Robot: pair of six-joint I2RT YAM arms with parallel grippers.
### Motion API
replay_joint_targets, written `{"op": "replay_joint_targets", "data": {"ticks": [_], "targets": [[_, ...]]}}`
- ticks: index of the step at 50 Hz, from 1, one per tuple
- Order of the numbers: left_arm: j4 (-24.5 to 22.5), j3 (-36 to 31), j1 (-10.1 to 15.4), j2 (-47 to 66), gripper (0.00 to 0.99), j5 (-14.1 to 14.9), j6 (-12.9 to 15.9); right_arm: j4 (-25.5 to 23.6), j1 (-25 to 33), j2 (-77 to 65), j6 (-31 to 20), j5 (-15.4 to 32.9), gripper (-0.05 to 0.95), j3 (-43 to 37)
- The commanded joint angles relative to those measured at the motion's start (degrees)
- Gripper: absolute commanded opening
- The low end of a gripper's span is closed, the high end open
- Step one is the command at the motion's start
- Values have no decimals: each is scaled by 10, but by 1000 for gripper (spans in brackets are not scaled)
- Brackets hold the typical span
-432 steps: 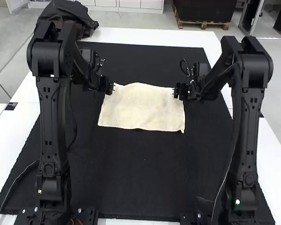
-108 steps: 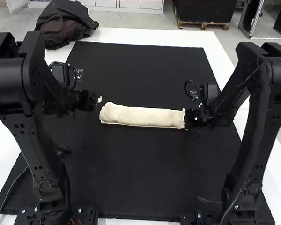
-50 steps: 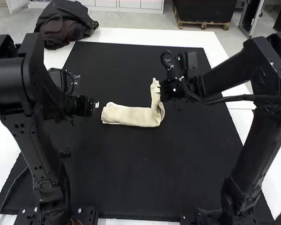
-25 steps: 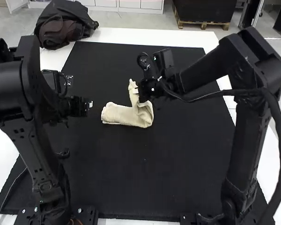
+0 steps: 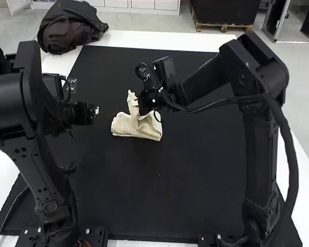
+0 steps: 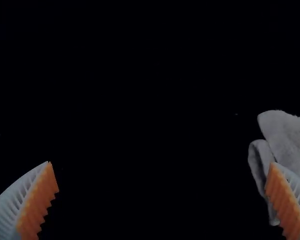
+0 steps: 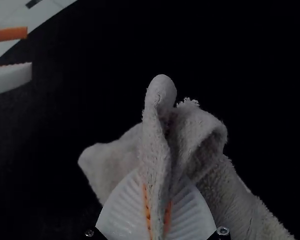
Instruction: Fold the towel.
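The towel's end is clenched by the right gripper's fingers, presumably for folding over the part beneath them. The left gripper's fingers are parted beside it, seemingly for clearance.

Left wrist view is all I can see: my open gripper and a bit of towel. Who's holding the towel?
Observer: The right gripper is; its two fingers pinch one part of the towel.
Operator: Ooh, is it all up in the air?
Observer: No. The pinched part sticks up, and the rest lies on the black mat.
Operator: Is anything else on the table?
Observer: Yes, a dark bundle of cloth at the far left corner.
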State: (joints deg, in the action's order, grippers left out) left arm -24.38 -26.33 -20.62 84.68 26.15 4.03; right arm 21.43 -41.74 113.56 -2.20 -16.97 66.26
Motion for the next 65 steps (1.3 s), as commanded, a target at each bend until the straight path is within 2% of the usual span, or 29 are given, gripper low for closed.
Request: {"op": "replay_joint_targets", "data": {"ticks": [1, 18, 21, 26, 30, 65], "targets": [[-1, 4, -6, -15, 972, 0, 2, 6, -7, 12, 4, -3, -23, 28], [7, 4, -6, -22, 972, 0, 2, 11, -13, 50, 16, -3, -18, 73], [7, 5, -6, -22, 972, 0, 2, 11, -14, 53, 25, -3, 74, 79], [0, 8, -6, -22, 972, 0, 2, 12, -14, 52, 36, -4, 325, 84], [0, 9, -5, -22, 972, -1, 3, 10, -15, 52, 48, -9, 397, 85], [-8, 14, 0, -22, 972, -3, 2, 0, -28, 18, 83, -44, 403, 88]]}}
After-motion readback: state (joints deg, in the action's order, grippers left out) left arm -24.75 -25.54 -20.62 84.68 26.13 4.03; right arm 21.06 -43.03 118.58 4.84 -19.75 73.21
